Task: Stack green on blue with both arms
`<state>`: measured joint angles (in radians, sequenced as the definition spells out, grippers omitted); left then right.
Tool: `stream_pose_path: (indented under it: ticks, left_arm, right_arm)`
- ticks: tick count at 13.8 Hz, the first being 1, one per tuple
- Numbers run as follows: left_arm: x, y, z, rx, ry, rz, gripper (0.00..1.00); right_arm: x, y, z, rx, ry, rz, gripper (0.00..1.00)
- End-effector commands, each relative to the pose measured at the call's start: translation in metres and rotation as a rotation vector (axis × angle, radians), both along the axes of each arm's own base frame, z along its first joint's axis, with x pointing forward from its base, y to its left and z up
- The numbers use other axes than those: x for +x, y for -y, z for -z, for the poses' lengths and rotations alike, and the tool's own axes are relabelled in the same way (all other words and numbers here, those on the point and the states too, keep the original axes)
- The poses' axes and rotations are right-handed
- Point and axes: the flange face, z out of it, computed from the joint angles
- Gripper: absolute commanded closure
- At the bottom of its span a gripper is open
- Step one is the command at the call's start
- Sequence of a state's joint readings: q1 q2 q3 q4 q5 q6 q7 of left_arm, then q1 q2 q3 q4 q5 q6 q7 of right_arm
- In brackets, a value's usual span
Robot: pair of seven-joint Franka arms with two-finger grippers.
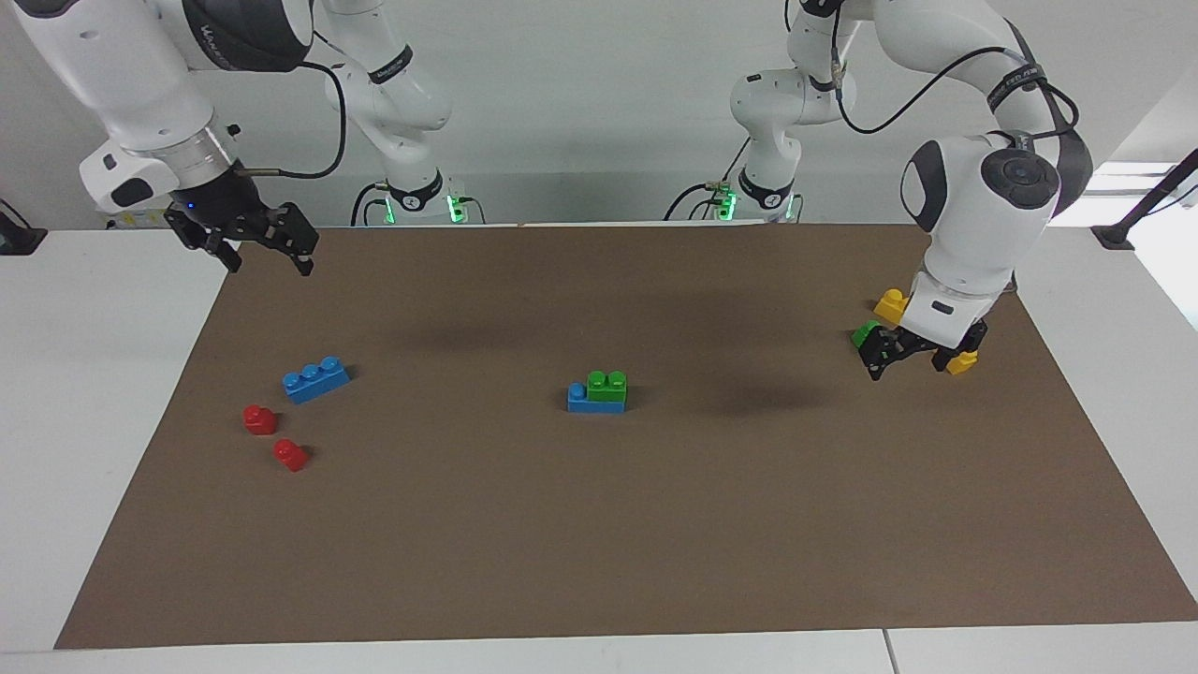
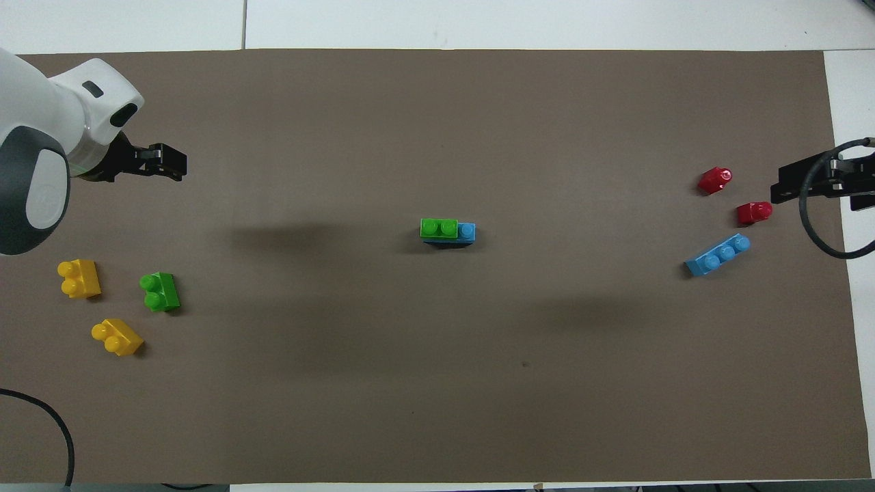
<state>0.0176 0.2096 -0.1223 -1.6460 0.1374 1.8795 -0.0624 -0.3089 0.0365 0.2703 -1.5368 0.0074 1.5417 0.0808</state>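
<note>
A green brick (image 1: 606, 381) (image 2: 438, 227) sits on one end of a blue brick (image 1: 585, 401) (image 2: 467, 231) in the middle of the brown mat; one blue stud stays uncovered. No gripper touches this stack. A second blue brick (image 1: 315, 378) (image 2: 718, 254) lies toward the right arm's end. A second green brick (image 1: 863, 333) (image 2: 160, 292) lies toward the left arm's end. My left gripper (image 1: 910, 360) (image 2: 178, 162) hangs open and empty over the mat by that loose green brick. My right gripper (image 1: 269, 262) (image 2: 776, 191) is raised, open and empty, over the mat's edge at its own end.
Two red single-stud bricks (image 1: 259, 418) (image 1: 290, 455) lie beside the loose blue brick. Two yellow bricks (image 2: 78, 279) (image 2: 117, 336) lie beside the loose green brick. The brown mat (image 1: 599, 543) covers the white table.
</note>
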Motion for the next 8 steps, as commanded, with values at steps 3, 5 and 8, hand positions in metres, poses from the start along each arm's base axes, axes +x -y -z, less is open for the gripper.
stream_pose_path:
  ticks: [3,5,8]
  left_arm:
    - [-0.021,0.001,-0.048,-0.023,-0.045,0.083,0.0]
    - [-0.034,0.002,-0.07,-0.147,-0.03,-0.093,0.0]
    - [-0.048,0.006,-0.086,-0.144,-0.042,-0.179,0.0]
  right_arm:
    - [-0.009,0.007,0.006,-0.024,-0.023,-0.005,0.0]
    - [-0.009,0.013,0.004,-0.055,-0.02,-0.005,0.0]
    - [-0.009,0.013,0.005,-0.064,-0.022,-0.016,0.0]
